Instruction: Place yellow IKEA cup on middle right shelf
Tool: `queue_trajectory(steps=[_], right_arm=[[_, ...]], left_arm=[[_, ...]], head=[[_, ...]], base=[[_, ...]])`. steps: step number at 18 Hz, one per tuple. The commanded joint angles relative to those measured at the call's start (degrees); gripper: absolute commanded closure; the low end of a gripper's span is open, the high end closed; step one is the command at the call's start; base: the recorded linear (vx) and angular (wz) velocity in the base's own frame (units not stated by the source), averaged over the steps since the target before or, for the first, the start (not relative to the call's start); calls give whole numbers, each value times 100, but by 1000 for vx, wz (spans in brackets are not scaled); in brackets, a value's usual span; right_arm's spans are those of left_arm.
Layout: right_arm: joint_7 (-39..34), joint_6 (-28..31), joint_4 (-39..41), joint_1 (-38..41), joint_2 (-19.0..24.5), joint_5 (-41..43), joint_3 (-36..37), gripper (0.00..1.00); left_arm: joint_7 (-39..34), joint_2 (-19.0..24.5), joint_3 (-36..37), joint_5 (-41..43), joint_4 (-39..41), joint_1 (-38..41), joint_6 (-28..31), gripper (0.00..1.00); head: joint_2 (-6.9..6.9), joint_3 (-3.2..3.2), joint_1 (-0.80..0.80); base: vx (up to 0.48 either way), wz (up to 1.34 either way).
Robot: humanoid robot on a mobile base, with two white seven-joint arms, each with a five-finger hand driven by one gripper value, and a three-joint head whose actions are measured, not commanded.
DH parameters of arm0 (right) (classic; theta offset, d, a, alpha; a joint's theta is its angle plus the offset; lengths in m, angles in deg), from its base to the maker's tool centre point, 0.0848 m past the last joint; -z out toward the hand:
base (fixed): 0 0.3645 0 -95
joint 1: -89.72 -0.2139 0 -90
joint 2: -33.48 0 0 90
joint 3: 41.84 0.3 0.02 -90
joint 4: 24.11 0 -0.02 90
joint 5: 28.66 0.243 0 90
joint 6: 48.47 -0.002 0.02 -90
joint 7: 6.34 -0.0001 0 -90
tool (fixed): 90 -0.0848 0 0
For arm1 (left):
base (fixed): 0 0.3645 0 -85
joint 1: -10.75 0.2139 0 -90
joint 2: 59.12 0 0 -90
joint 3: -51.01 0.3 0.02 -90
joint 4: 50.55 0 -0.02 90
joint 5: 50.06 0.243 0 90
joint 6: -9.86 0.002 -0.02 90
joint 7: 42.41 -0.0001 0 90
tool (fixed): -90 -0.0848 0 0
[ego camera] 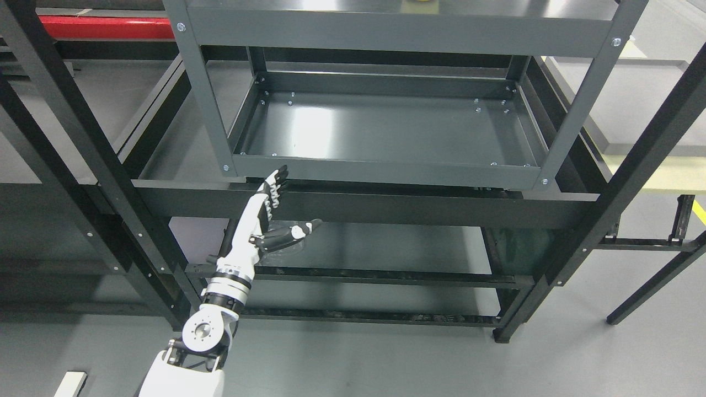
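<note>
My left hand (287, 207) reaches up from the lower left, fingers straight and thumb spread, holding nothing. Its fingertips (280, 175) sit just below the front rim of the grey middle shelf tray (386, 171). A sliver of something yellow (420, 1) shows at the top edge of the picture, on the top grey shelf; most of it is cut off, so I cannot tell that it is the cup. The middle shelf tray holds nothing. My right arm does not show.
The grey shelf unit stands inside a black metal frame (353, 207) with slanted uprights at left and right. A red bar (105, 27) lies at the upper left. A small white object (70, 383) lies on the grey floor at the bottom left.
</note>
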State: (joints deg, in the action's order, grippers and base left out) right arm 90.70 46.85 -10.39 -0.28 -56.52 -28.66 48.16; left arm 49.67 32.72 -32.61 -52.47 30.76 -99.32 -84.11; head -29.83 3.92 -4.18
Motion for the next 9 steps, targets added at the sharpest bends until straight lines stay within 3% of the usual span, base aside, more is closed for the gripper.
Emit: queue_trajectory(steps=[1, 9], right_arm=[[-36, 4, -1, 80, -100, 141, -97, 1], [-36, 4, -1, 80, -100, 141, -97, 1]], left_arm=[[-6, -85, -946, 30, -116, 126, -33, 1], [2, -85, -858, 12, -107, 178, -227, 1]], head=[[0, 0, 0], [0, 0, 0]], base=[[0, 0], [6, 2]])
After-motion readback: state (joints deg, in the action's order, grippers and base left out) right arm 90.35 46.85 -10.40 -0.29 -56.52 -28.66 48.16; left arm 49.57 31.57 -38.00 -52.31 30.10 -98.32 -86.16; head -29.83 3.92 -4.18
